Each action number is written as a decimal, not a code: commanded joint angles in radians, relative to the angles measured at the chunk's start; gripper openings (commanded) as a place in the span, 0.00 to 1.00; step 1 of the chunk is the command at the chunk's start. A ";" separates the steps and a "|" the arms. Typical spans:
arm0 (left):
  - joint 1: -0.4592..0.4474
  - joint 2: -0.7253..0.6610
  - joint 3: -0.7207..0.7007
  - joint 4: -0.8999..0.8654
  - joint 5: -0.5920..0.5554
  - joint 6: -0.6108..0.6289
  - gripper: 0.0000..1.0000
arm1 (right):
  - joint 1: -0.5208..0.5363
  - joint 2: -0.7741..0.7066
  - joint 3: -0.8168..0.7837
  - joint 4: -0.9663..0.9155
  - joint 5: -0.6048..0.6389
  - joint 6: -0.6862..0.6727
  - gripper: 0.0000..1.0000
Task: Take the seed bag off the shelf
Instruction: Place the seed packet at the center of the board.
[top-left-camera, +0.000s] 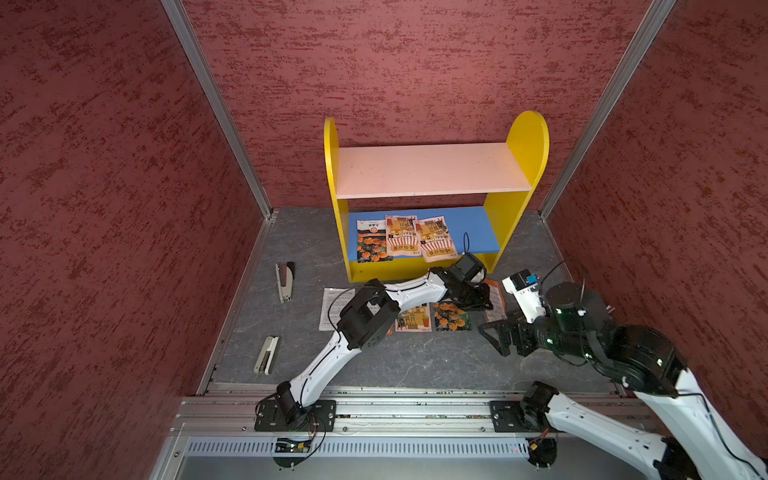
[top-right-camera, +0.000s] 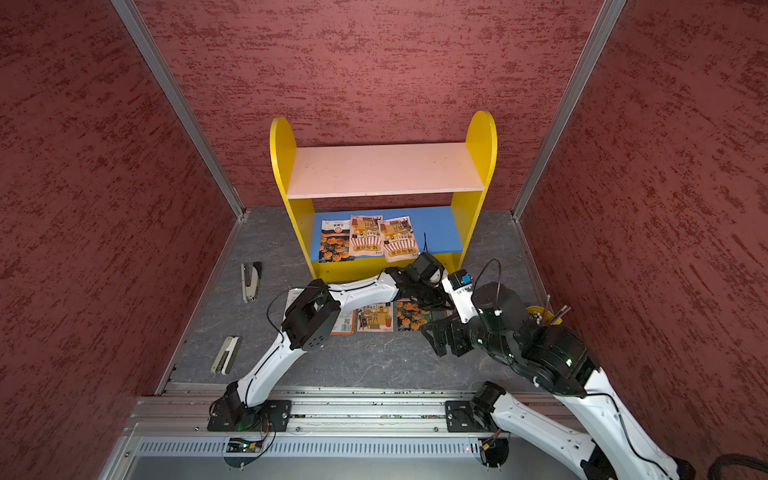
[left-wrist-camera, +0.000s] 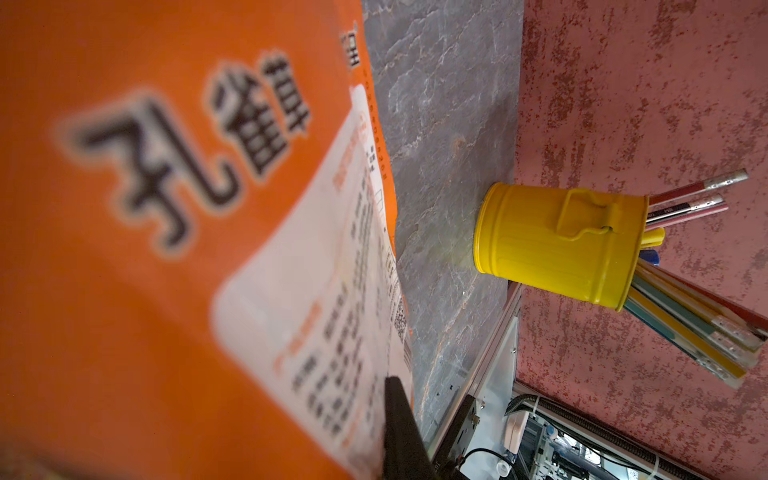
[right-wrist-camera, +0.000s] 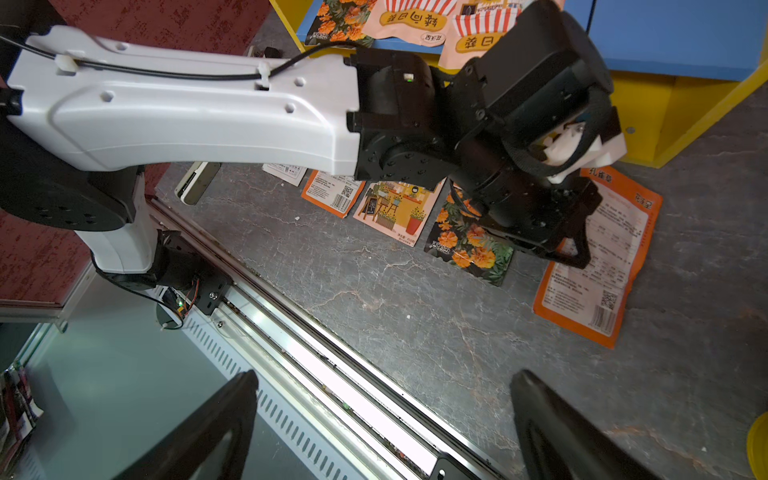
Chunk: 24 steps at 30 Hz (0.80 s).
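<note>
The shelf (top-left-camera: 432, 170) (top-right-camera: 386, 170) stands at the back wall, its pink upper board bare. Three seed bags (top-left-camera: 401, 237) (top-right-camera: 365, 237) lie side by side on the blue lower board. An orange seed bag (right-wrist-camera: 602, 266) (left-wrist-camera: 124, 249) (top-left-camera: 497, 296) lies on the floor in front of the shelf's right end. My left gripper (right-wrist-camera: 577, 255) (top-left-camera: 482, 305) is down on that bag's upper part. In the left wrist view the bag lies against the one visible finger (left-wrist-camera: 399, 415) and hides the other. My right gripper (right-wrist-camera: 382, 386) (top-left-camera: 492, 334) hovers open and empty near the front rail.
Several other seed bags (top-left-camera: 451, 316) (right-wrist-camera: 395, 208) and a white leaflet (top-left-camera: 332, 309) lie on the floor under the left arm. Two staplers (top-left-camera: 285, 280) (top-left-camera: 266, 355) lie at the left. A yellow bucket of pencils (left-wrist-camera: 557, 245) (top-right-camera: 544, 316) stands by the right wall.
</note>
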 joint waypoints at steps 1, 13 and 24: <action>0.007 0.045 0.066 -0.051 0.009 0.022 0.13 | 0.004 0.001 -0.006 0.025 -0.007 -0.005 0.98; 0.011 0.087 0.141 -0.170 -0.026 0.026 0.43 | 0.005 -0.015 -0.020 0.028 0.000 -0.001 0.98; 0.012 0.011 0.119 -0.285 -0.114 0.063 0.77 | 0.004 -0.015 -0.041 0.052 -0.006 -0.001 0.98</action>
